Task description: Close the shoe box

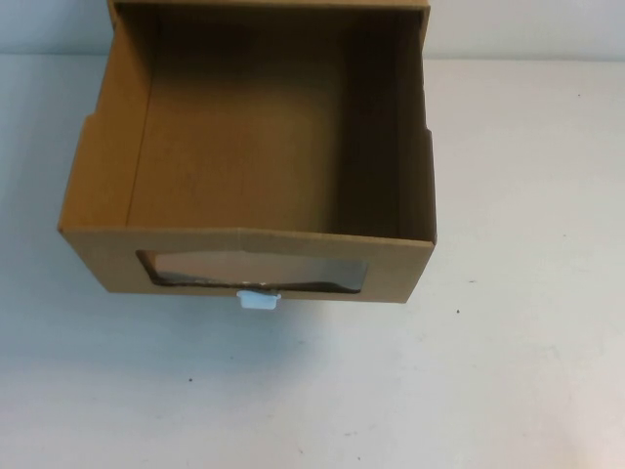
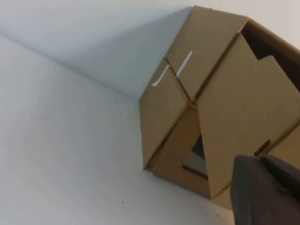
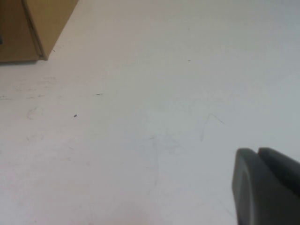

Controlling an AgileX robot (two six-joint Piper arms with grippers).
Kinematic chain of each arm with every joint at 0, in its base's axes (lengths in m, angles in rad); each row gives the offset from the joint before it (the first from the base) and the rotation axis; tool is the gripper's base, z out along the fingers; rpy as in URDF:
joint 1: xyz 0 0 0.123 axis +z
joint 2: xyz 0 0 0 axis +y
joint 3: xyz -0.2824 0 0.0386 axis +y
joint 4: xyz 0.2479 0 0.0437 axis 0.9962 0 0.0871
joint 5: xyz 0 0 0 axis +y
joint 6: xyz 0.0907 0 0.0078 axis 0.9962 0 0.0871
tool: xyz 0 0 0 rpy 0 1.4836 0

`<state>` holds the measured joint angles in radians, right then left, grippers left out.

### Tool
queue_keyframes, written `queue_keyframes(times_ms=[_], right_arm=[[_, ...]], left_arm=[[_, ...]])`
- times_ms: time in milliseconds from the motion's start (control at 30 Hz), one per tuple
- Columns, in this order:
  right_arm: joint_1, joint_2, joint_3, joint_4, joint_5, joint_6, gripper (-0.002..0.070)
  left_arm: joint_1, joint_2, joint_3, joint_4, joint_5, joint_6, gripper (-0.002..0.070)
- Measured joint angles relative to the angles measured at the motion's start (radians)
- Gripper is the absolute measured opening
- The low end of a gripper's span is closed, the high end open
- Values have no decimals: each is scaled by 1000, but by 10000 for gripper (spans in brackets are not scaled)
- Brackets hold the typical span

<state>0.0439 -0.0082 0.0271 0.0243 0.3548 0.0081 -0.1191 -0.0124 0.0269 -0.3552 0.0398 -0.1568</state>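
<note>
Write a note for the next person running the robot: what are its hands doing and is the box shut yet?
Left tool: beside the shoe box's left side, holding nothing, touching nothing.
Right tool: over the bare table right of the box, holding nothing.
Shoe box: drawer pulled out toward the robot, empty inside, white pull tab below the window.
Done: nothing yet.
Left: push the drawer back in.
</note>
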Motion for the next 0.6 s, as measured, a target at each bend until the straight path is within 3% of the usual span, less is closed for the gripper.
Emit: queue_keyframes(times_ms=[167, 367, 500, 600], right_arm=[[0, 0, 0, 0, 0, 0, -13], [0, 0, 0, 0, 0, 0, -13], [0, 0, 0, 0, 0, 0, -13], [0, 0, 0, 0, 0, 0, -13]], left_arm=[[0, 49, -58, -30, 146, 14, -5], [0, 320, -409, -30, 397, 169, -5], [0, 583, -692, -50, 505, 376, -5], [0, 781, -903, -165, 560, 567, -5]])
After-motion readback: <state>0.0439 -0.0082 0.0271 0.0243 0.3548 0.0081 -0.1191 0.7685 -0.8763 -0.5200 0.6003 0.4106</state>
